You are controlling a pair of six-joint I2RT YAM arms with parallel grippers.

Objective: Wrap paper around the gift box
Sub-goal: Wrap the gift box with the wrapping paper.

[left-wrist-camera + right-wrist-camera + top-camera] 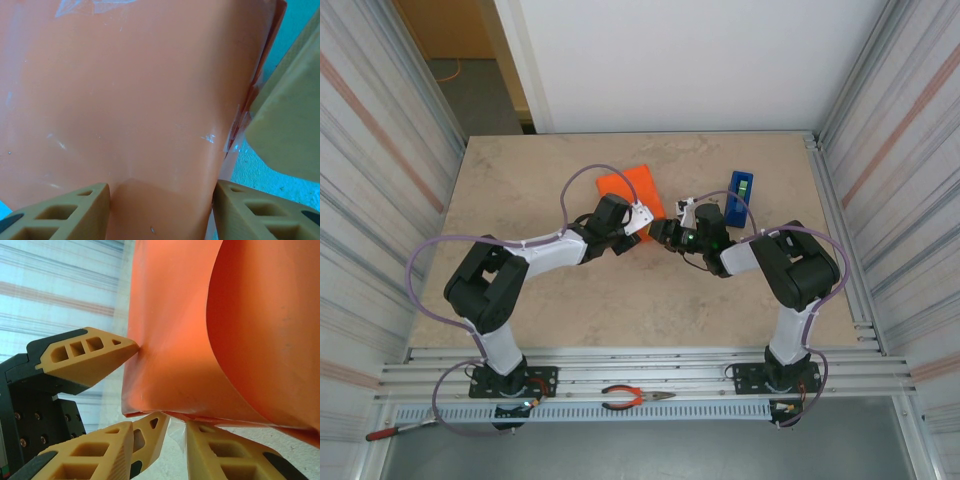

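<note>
Working on a beige table, a little beyond its middle. Already wound in the paper on most sides, judging by the smooth orange skin seen from the left wrist. Lying inside it as one orange parcel, the gift box, between the two arms, near the blue tape dispenser on its right and not touching it. Left loose in the right wrist view: one flap, curling away from the parcel. Placed across the gift box with the left gripper, jaws part open, not yet clamped on it. Waiting with the right gripper just under the lower edge of the parcel, jaws apart, closed on nothing as far as can be seen. Stuck here and there on the paper, some bits of clear tape.

Probably in the closing step: folding down and fixing the last flap. Next, most likely: clamp the box firm on the left, catch the free flap with the right, press flat against the side, then tape. Calls for a gentle pull, otherwise easy to crease or tear.
</note>
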